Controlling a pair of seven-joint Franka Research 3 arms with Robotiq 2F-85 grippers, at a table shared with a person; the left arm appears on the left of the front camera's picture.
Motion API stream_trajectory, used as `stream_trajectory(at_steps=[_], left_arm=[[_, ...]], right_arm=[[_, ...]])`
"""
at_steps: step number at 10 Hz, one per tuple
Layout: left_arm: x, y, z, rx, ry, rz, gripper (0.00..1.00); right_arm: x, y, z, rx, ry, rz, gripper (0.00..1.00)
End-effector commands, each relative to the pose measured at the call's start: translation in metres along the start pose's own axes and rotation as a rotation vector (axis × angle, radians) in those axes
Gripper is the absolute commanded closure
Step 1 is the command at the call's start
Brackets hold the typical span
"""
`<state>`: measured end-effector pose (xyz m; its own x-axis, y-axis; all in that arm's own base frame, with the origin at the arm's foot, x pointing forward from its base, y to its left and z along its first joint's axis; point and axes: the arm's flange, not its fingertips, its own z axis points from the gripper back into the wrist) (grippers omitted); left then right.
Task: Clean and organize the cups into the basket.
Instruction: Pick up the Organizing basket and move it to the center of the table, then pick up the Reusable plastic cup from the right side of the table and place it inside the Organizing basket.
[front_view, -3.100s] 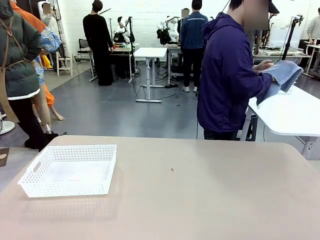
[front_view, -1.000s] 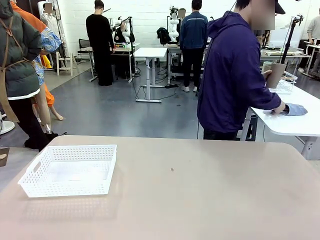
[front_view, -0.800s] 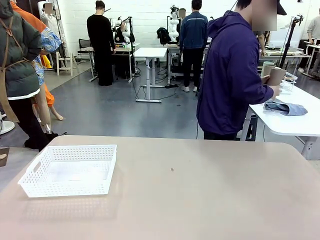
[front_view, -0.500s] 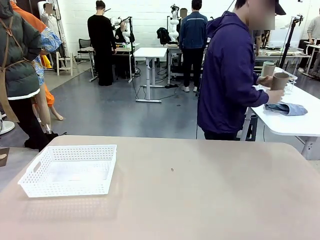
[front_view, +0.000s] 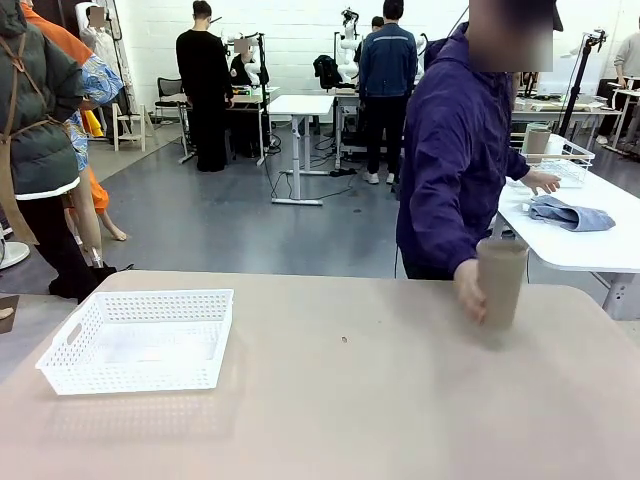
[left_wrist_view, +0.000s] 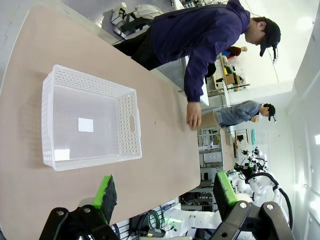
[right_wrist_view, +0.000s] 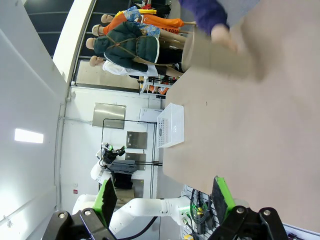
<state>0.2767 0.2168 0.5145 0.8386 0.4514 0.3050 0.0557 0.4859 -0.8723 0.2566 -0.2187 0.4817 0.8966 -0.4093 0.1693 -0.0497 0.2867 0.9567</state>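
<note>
The table (front_view: 340, 420) carries the empty basket (front_view: 130, 378) near its left edge. At the far right corner a person (front_view: 455, 150) holds a tan cup (front_view: 501, 280), the person's hand (front_view: 467, 290) around it. The cup is blurred, so I cannot tell whether its base touches the table.

I judge the step to be the delivery of the first cup. It is best to wait until the person lets go, then take the cup with the right hand (right_wrist_view: 164, 197), which is nearer. Grip it across the middle and keep it upright, since a tall taper tips easily. Lower it into the basket without nudging the light wall. The left hand (left_wrist_view: 165, 192) and the right hand both stand wide apart, holding nothing.

Count: one basket, one cup on this table, what looks like a second cup (front_view: 537, 140) on the white table (front_view: 590, 245) behind, and two hands.
</note>
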Motion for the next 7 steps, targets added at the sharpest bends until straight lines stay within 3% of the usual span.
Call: stream_trajectory(at_steps=[1, 7], left_arm=[[-0.0004, -0.0001, 0.0008, -0.011, -0.003, -0.002, 0.0], [-0.0004, -0.0001, 0.0008, -0.011, -0.003, -0.002, 0.0]], right_arm=[[0.0012, 0.0007, 0.0005, 0.001, -0.007, 0.006, 0.0], [0.0012, 0.0007, 0.0005, 0.001, -0.007, 0.006, 0.0]])
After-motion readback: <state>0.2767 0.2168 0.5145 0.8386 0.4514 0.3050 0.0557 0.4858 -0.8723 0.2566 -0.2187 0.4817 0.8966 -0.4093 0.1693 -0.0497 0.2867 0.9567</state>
